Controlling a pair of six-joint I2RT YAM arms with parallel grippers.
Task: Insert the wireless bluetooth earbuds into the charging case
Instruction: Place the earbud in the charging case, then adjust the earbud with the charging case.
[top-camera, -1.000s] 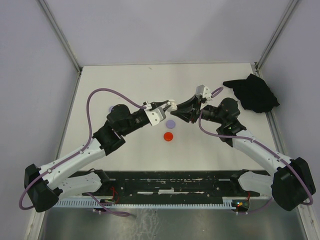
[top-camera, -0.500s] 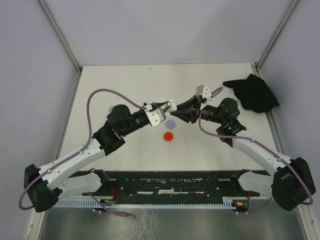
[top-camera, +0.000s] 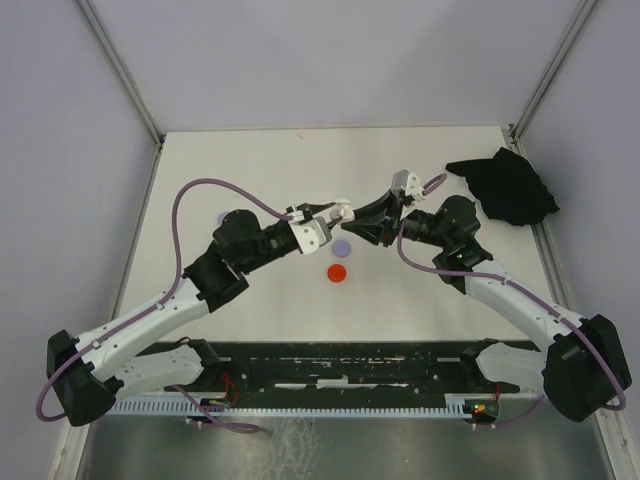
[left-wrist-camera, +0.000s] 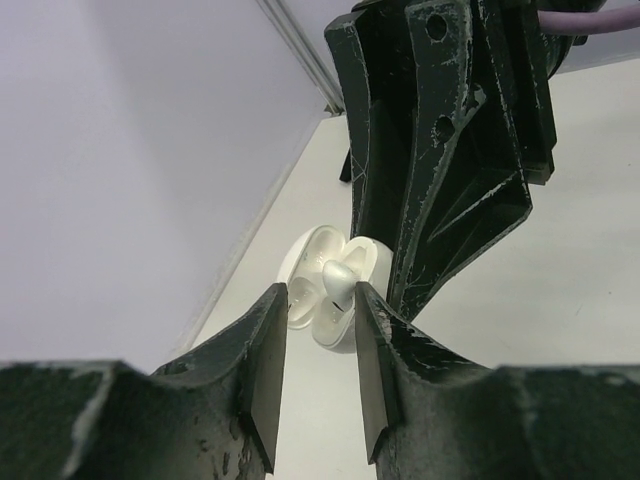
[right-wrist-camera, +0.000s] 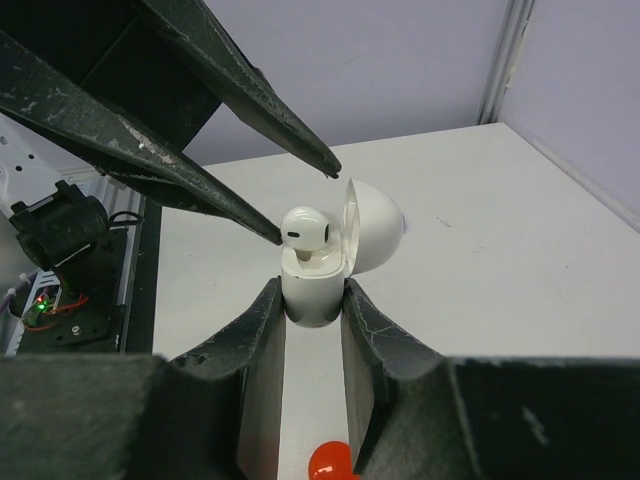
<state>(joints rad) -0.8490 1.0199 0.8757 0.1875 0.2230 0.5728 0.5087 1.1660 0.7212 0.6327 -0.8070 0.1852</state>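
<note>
Since a second ago the left gripper has opened a little, and the right arm is where it was. On the far left of the white table (top-camera: 250, 160) a lilac disc (top-camera: 221, 217) shows only partly from behind the left arm. The left gripper (left-wrist-camera: 318, 300) is raised above the table, its two fingers parted by a narrow gap with nothing between them. In the right wrist view its lower fingertip is just beside the white earbud (right-wrist-camera: 305, 228); whether it touches, I cannot tell. The upper tip stands apart, above the lid. The earbud sits in the charging case (right-wrist-camera: 320, 270) with its rounded head standing above the rim, and the lid is open and tilted back. Below this meeting point, on the table, lie another lilac disc (top-camera: 342, 247) and, nearer to the arm bases, a red disc (top-camera: 337, 272), close together but not touching. The right gripper (right-wrist-camera: 311, 300) is closed on the lower body of the case and holds it upright in the air. At the far right a crumpled black cloth (top-camera: 505, 185) lies at the table edge.
</note>
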